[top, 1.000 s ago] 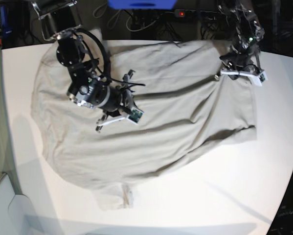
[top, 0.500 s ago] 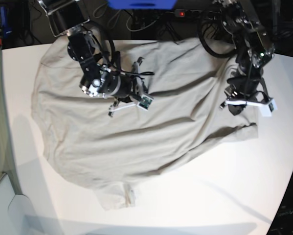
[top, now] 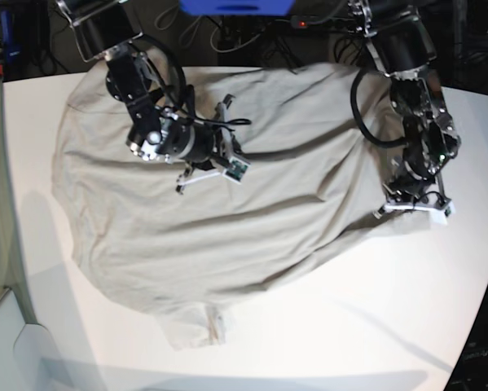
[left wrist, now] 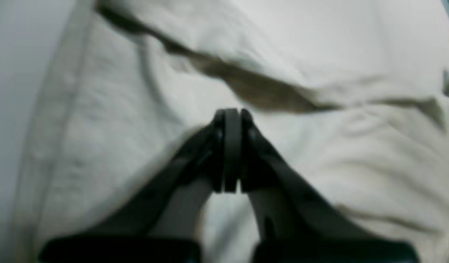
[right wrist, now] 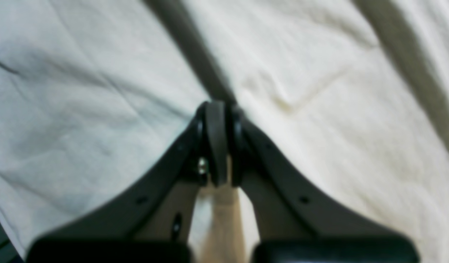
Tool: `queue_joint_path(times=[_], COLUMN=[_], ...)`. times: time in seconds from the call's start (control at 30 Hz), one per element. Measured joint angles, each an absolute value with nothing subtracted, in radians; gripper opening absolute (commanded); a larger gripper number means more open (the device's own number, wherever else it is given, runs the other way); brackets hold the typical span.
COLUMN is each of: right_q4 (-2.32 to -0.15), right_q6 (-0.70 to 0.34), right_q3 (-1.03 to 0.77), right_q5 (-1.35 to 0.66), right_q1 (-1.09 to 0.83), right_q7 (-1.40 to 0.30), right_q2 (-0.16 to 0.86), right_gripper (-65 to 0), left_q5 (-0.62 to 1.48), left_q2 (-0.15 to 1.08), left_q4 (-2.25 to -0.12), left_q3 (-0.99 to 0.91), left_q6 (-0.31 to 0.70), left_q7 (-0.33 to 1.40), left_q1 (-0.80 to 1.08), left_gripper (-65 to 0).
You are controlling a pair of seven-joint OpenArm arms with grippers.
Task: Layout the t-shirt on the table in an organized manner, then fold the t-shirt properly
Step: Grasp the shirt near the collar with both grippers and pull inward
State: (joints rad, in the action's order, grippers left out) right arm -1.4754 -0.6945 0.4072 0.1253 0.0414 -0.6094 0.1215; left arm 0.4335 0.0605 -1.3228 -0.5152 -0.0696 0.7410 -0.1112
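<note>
**Both grippers closed and empty over a spread, creased t-shirt**

The t-shirt [top: 227,220] lies opened out across most of the table [top: 374,326], light grey-beige, with long shallow creases running across its middle. One small bunched part sticks out past its near edge toward the front of the table. Bare white tabletop shows along the front and both sides.

The right gripper [right wrist: 219,109] hangs over the upper middle of the shirt, on the left half of the base view. Its jaws are pressed together with nothing between them; in its wrist view the closed tips sit above cloth beside a dark fold line. Whether the tips touch the fabric cannot be told.

The left gripper [left wrist: 230,117] is at the shirt's edge on the right side of the base view, its arm [top: 411,106] reaching down from the back of the table. Its jaws are also fully together and hold no cloth. The wrist view, blurred, shows the tips above the fabric just below a raised shadowed ridge, with the shirt's hemmed border and bare table off to one side.
</note>
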Motion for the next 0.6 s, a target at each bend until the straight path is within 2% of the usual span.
queue_joint_path(times=[0.23,0.4,0.6], right_q4=[-1.478,-1.481,-1.484], right_q6=[-0.694,-0.693,-0.691], right_q3=[0.407,0.406,0.407], right_q5=[0.117,0.116,0.112], right_q1=[0.044,0.04,0.02], right_q7=[-0.602,-0.598,-0.566], right_q2=[0.15,0.166,0.183], right_gripper=[-63.9,-63.9,-63.9], left_q5=[0.302,0.304,0.304], left_q2=[0.062,0.062,0.083], left_q4=[-1.094,-0.995,-0.771], left_q3=[-0.485,-0.416,-0.415], left_q6=[-0.063,-0.064,-0.065], left_q7=[0.557,0.453,0.281], left_q1=[-0.233,-0.297,-0.434], left_gripper=[-64.9,-64.9,-64.9])
